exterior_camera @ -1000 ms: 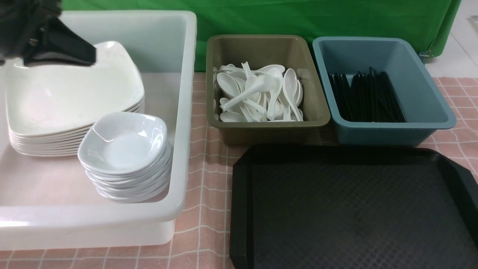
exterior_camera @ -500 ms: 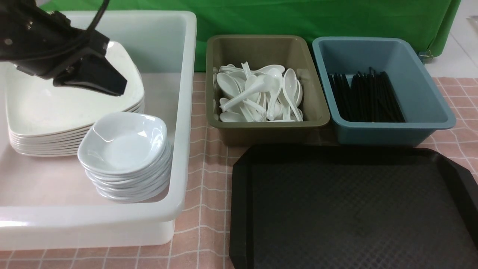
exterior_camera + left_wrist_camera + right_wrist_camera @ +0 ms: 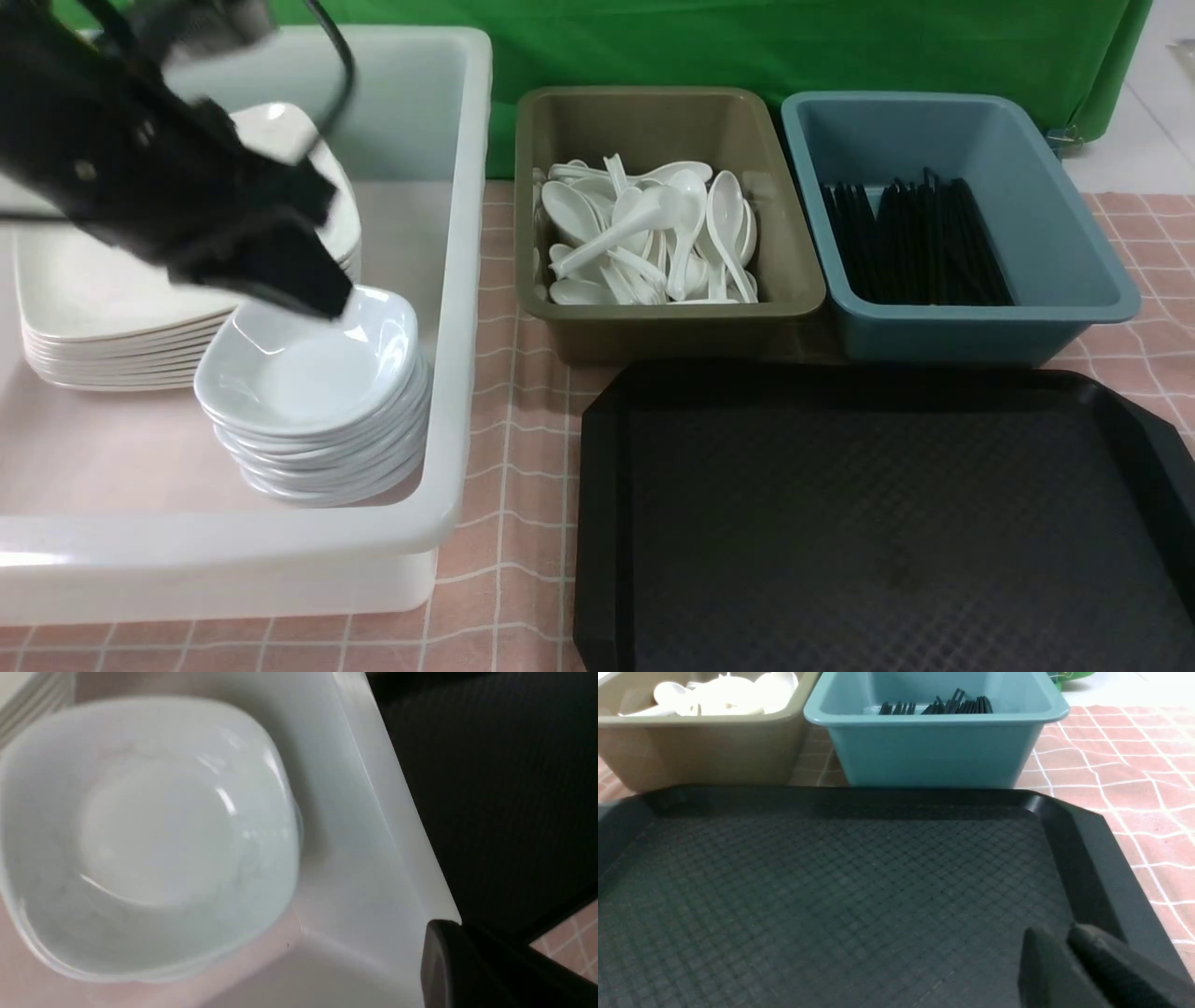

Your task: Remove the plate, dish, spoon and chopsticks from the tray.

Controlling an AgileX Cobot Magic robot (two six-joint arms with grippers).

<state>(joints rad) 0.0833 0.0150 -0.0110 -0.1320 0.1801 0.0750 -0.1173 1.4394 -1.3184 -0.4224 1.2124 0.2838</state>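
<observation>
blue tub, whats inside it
The blue tub holds a pile of black chopsticks lying lengthwise. The floor beneath them is covered, so anything under the pile cannot be seen.

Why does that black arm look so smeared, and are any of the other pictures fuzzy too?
Front view: the left arm is motion-blurred, while the tubs and tray are sharp. Left wrist view: everything is soft, and the top dish shows glare streaks. Right wrist view: the tray is crisp, but the right gripper at the corner is out of focus.
</observation>
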